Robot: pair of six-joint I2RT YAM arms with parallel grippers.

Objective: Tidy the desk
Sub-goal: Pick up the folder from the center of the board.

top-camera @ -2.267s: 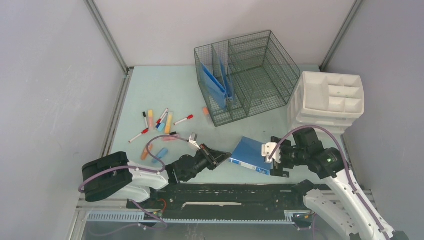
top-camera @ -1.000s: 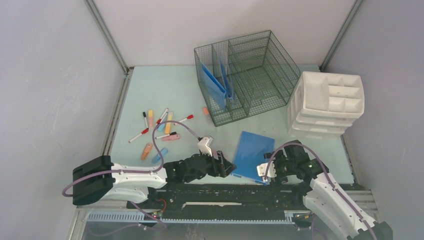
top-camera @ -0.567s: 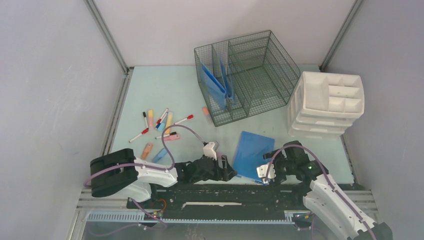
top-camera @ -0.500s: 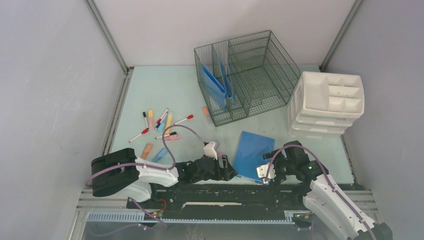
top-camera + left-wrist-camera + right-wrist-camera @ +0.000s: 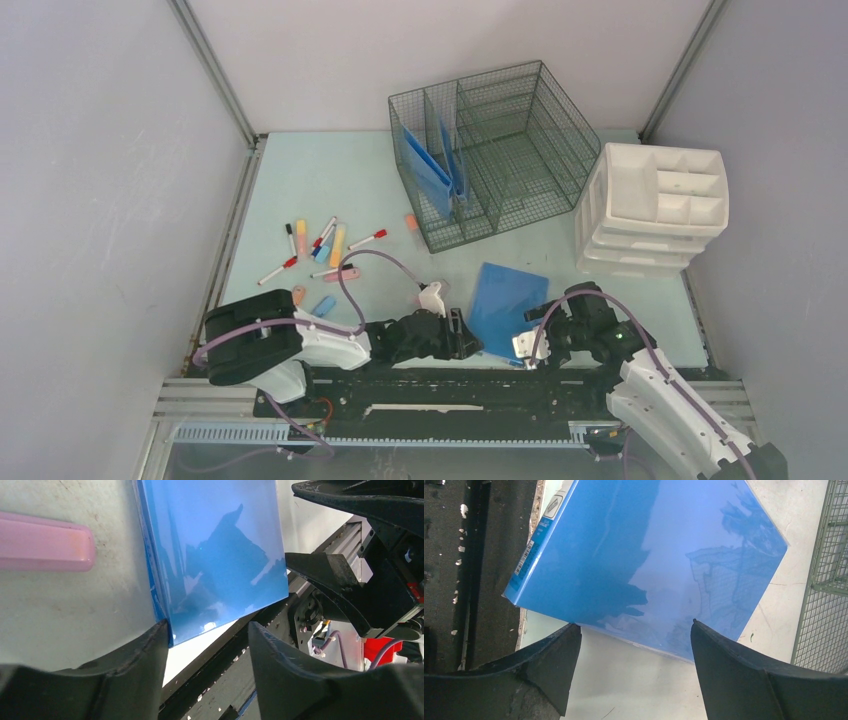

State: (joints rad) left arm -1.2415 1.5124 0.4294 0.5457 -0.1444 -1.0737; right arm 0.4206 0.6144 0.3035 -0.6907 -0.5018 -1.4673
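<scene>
Left claw (image 5: 207, 632) closer on blue folder (image 5: 215, 555)

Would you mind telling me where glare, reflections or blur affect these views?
Left wrist: the blue binder has a glossy cover mirroring dark shapes. Right wrist: that cover mirrors mesh of the wire basket. Top external: even light, no glare.

One wire basket (image 5: 492, 150), one white drawer unit (image 5: 655, 208), three blue folders (image 5: 508, 295), about twelve markers (image 5: 338, 245)
</scene>
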